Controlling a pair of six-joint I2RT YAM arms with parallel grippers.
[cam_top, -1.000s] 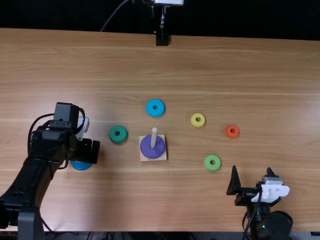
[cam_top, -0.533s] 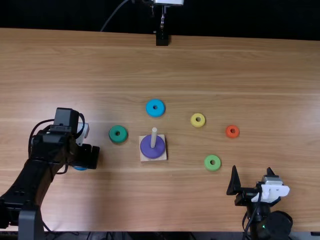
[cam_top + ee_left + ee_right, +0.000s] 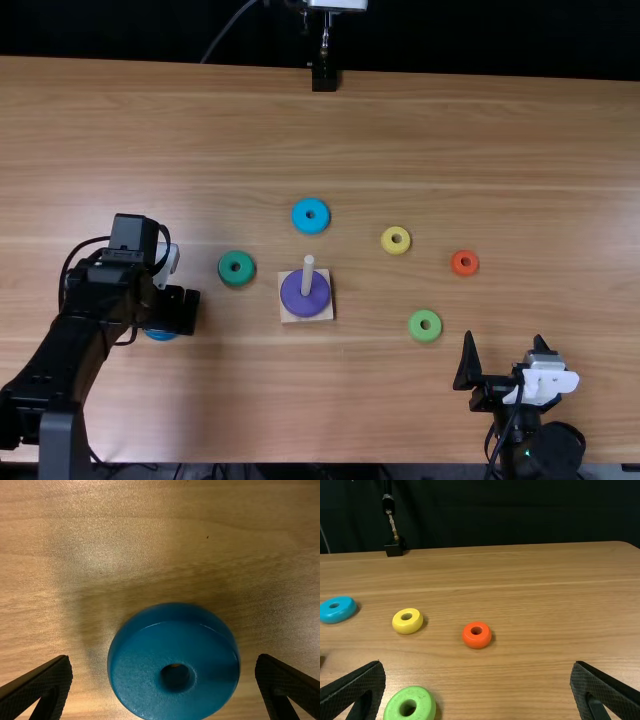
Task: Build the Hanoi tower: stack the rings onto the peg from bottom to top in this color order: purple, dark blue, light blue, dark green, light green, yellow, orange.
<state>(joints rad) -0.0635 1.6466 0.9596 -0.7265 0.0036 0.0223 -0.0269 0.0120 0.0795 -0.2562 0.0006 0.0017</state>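
In the top view my left gripper (image 3: 172, 312) is over the dark blue ring (image 3: 160, 335), covering most of it. The left wrist view has the dark blue ring (image 3: 174, 666) between the spread fingers of my left gripper (image 3: 164, 672), touching neither. A purple ring (image 3: 305, 293) lies around the peg (image 3: 307, 272) on its square base (image 3: 306, 319). Off to the right, my right gripper (image 3: 505, 362) stands open; in its wrist view the right gripper (image 3: 477, 675) has nothing between its fingers.
Loose on the table (image 3: 400, 130) lie the dark green ring (image 3: 236, 268), light blue ring (image 3: 310, 215), yellow ring (image 3: 395, 240), light green ring (image 3: 425, 325) and orange ring (image 3: 465, 262). A black stand (image 3: 324, 76) is at the far edge.
My left gripper has shifted slightly toward the table's near edge and now covers more of the dark blue ring. The right arm and the other rings have kept still.
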